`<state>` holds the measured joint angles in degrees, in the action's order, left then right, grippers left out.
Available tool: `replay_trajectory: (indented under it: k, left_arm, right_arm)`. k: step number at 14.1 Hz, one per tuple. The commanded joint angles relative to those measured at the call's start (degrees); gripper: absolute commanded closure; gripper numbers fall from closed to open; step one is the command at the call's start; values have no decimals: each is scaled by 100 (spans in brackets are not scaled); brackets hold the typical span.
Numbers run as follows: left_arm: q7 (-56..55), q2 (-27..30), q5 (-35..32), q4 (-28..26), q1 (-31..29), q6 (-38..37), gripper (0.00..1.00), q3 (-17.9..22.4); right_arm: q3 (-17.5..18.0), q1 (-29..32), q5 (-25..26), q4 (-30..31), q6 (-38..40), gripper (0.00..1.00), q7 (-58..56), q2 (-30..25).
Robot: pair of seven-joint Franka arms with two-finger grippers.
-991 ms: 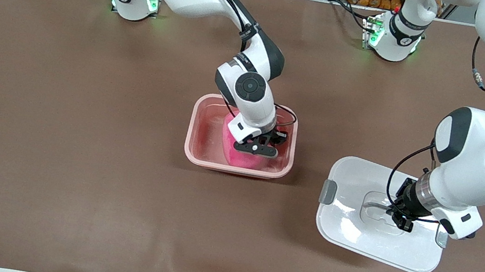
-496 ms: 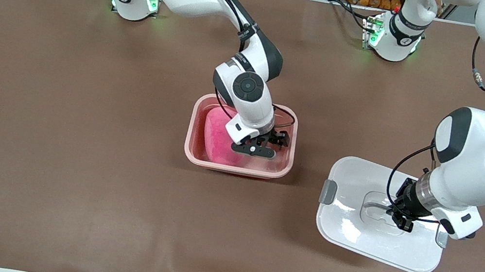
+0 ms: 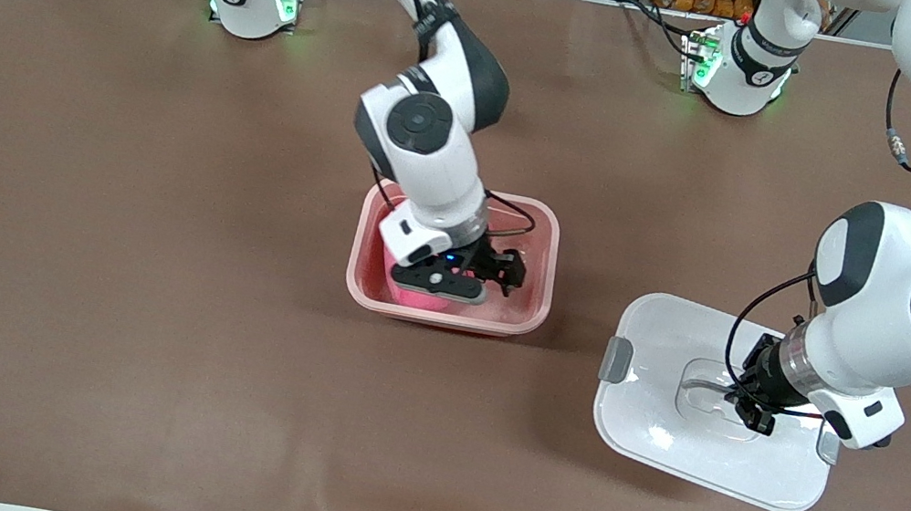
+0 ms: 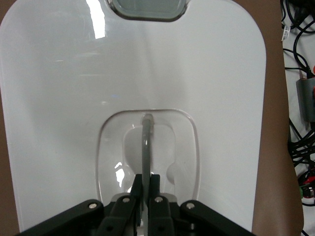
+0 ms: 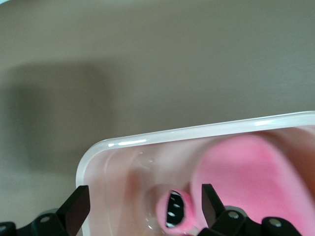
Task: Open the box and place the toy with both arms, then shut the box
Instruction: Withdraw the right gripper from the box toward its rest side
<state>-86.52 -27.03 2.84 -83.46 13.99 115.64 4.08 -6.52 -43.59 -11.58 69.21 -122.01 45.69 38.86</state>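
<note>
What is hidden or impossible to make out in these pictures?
- Front view: most of the bright pink plush toy in the translucent pink box base, covered by the right gripper.
- Right wrist view: the toy's body, cut off by the frame edge.
- Left wrist view: the left gripper's fingertips on the white lid's clear handle, partly cut off.

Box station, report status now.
Right gripper open over the box base, toy inside. Left gripper shut on the lid's handle, lid held up beside the base. Nothing in the way.
</note>
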Motion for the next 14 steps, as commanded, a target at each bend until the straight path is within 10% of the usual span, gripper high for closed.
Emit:
replay_trajectory:
  k: [1,14]
  left_arm:
    - [135,119,85,-126,-28,81,100,-21]
    - [-752,216,32,-117,314,90,100,-311]
  right_arm:
    - [107,577,42,207,1044,0,-24,-738]
    - [89,2960,42,884,3304,0,-3241,-2505]
